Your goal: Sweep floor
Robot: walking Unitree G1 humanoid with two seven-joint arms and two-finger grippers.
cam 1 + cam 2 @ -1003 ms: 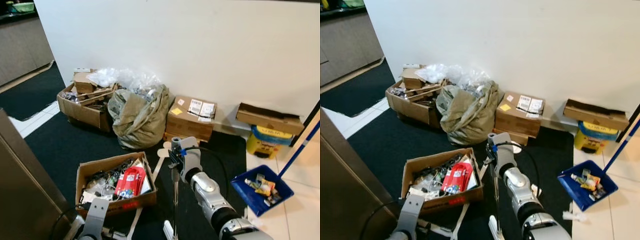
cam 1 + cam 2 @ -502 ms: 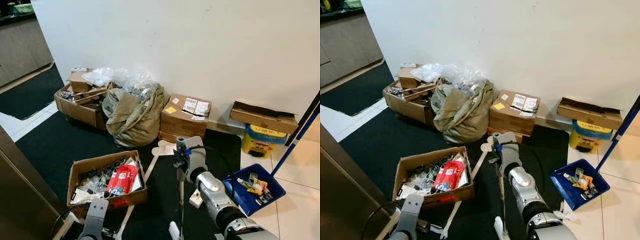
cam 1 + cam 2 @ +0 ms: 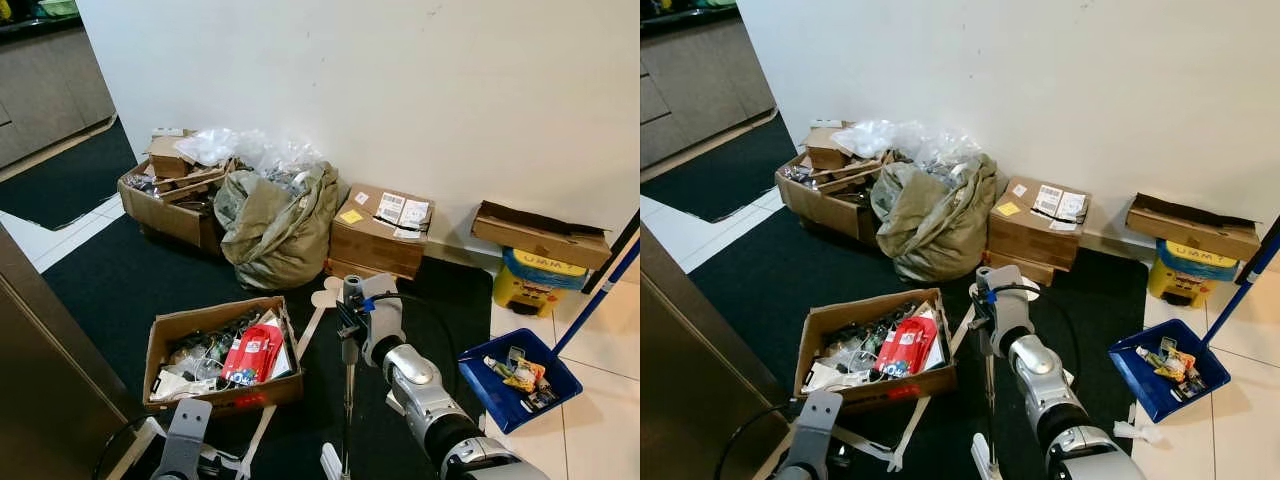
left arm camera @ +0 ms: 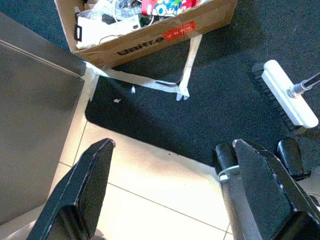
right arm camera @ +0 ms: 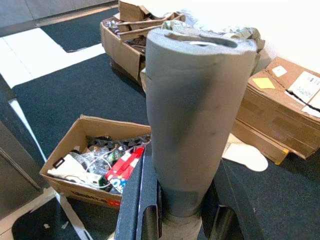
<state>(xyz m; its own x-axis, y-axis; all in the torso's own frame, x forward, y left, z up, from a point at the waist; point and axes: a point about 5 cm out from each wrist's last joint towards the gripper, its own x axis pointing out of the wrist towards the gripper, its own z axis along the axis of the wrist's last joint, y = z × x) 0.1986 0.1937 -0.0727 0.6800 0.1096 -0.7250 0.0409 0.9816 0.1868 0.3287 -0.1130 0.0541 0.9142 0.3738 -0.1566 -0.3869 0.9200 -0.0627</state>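
Camera panned back left; right gripper (image 5: pixel 172 210) fingers clamp broom handle (image 3: pixel 349 395) upright for sweeping dark carpet (image 3: pixel 120 285), left gripper (image 4: pixel 170 195) fingers open, idle.

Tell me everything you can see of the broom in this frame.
The broom stands nearly upright on the dark carpet, just right of the open cardboard box. It has a thin metal pole, a grey foam-like grip at the top and a white head with dark bristles resting on the carpet. The right hand is closed around the grip. The left hand hangs open nearby, not touching it.
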